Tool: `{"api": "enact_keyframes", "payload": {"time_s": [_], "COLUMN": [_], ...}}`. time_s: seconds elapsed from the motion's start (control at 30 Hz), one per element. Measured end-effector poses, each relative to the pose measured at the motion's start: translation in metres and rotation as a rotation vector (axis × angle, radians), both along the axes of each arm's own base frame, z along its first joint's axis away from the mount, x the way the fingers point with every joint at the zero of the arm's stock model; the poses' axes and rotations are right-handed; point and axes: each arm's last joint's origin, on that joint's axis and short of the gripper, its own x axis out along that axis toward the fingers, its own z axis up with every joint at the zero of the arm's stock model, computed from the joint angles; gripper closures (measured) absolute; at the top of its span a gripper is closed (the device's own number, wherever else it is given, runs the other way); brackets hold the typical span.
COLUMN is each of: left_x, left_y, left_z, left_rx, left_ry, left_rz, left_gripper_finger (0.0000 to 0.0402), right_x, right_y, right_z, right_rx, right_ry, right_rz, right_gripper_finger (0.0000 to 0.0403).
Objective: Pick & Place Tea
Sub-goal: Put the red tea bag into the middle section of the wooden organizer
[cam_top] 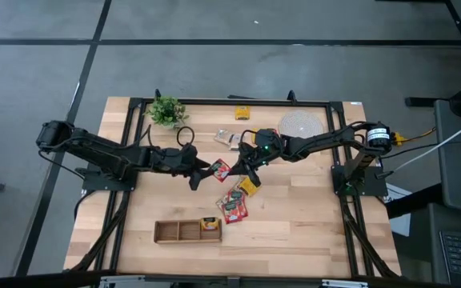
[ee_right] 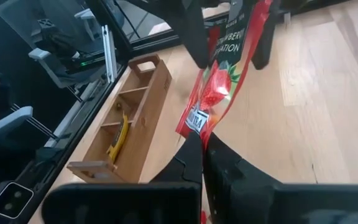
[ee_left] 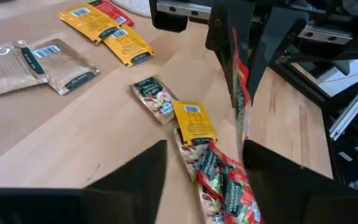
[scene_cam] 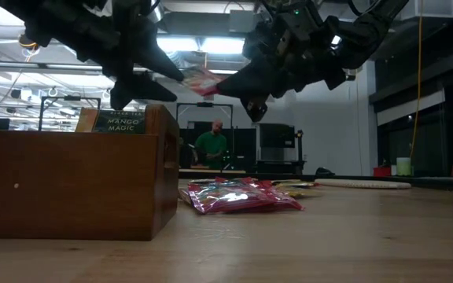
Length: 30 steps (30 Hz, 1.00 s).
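A red tea sachet [cam_top: 220,170] hangs in the air over the table's middle, between my two grippers. My right gripper [ee_right: 202,149] reaches in from the right and is shut on it. My left gripper [ee_left: 205,149] comes from the left and is open. Its fingers [ee_right: 191,31] stand on either side of the sachet's other end; whether they touch it I cannot tell. More tea lies flat on the table: red sachets [cam_top: 234,206], yellow ones [ee_left: 114,34] and pale ones [ee_left: 61,65]. One yellow sachet [cam_top: 210,224] lies in the wooden tray [cam_top: 174,232]. My right gripper pinches the red sachet's end with the small label [ee_right: 197,121] between its two shut fingers. The fingers come from the table's right, slanting a little downward. The sachet is lifted clear of the table and reaches out from the fingers toward my left gripper.
The long tray [scene_cam: 69,185] stands near the front edge. A round woven mat [cam_top: 301,124] and a small green plant [cam_top: 166,110] sit at the far side. A person [scene_cam: 211,145] stands in the room beyond the table.
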Motion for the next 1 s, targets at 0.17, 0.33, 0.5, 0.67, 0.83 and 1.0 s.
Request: {"api": "enact_keyframes", "payload": {"time_s": [0.17,0.33,0.5,0.67,0.83,1.0], "left_x": [0.0009,0.002,0.0022,0.0022,0.002,0.0015], "left_y": [0.0001,0.0001,-0.0009,-0.0014,-0.0015,-0.0023], "left_z": [0.0019,0.0045,0.0051,0.0049,0.0043,0.003], "left_rx": [0.046,0.084,0.117,0.125,0.133,0.122], "left_ry": [-0.016,-0.04,-0.042,-0.039,-0.031,-0.018], "left_rz": [-0.017,-0.028,-0.051,-0.073,-0.079,-0.106], "left_gripper_finger": [0.0298,0.0376,0.0397,0.0399,0.0399,0.0399], "right_x": [0.0,0.0,0.0,-0.0001,-0.0009,-0.0032], "right_y": [0.0,0.0,0.0,0.0002,0.0003,0.0009], "right_z": [0.0,0.0,0.0,-0.0003,-0.0024,-0.0068], "right_rx": [0.004,0.004,0.003,0.003,0.014,0.045], "right_ry": [0.002,0.002,0.002,0.005,0.034,0.094], "right_rz": [-0.001,-0.002,-0.001,0.0,-0.003,0.006], "right_gripper_finger": [0.0398,0.0396,0.0395,0.0388,0.0355,0.029]}}
